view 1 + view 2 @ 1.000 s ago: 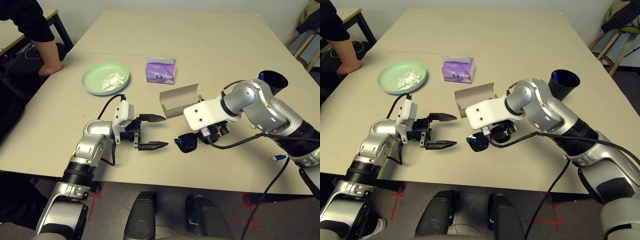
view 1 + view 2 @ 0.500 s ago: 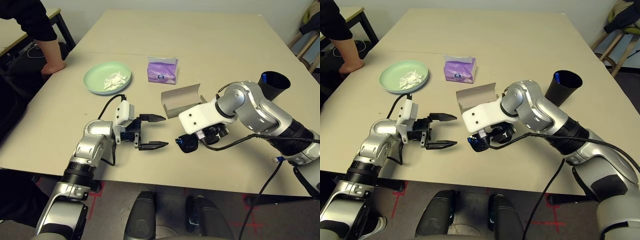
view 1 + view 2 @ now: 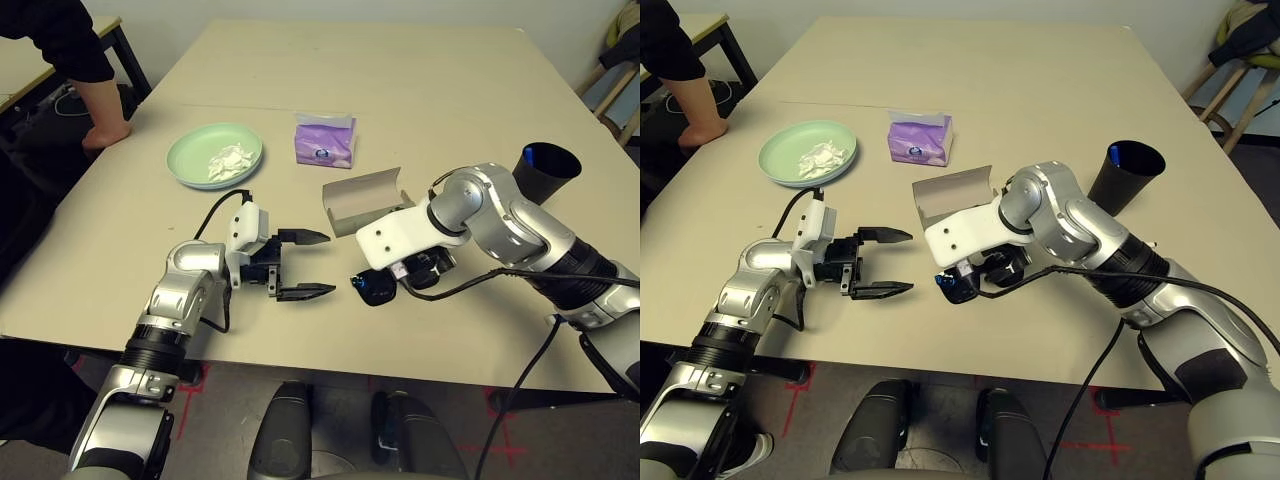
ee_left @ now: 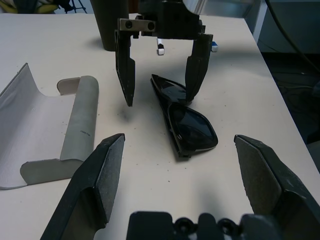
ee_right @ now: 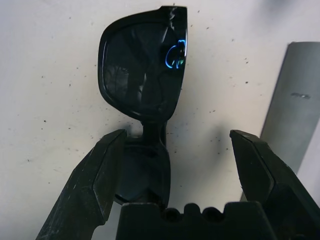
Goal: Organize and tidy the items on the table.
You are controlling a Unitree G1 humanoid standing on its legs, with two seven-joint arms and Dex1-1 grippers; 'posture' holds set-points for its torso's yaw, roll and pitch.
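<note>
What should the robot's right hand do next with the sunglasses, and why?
Probably lower a little more and close. The right gripper hangs open over the black sunglasses, which lie on the table, one finger by the frame and the other off to the side. The open grey glasses case waits beside them.

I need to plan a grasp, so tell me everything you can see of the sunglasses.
The sunglasses are black, glossy plastic with dark reflective lenses, folded, lying flat on the table near its front edge, beside the open grey case. The right tool hangs open above them, one finger at the frame; contact cannot be told.
</note>
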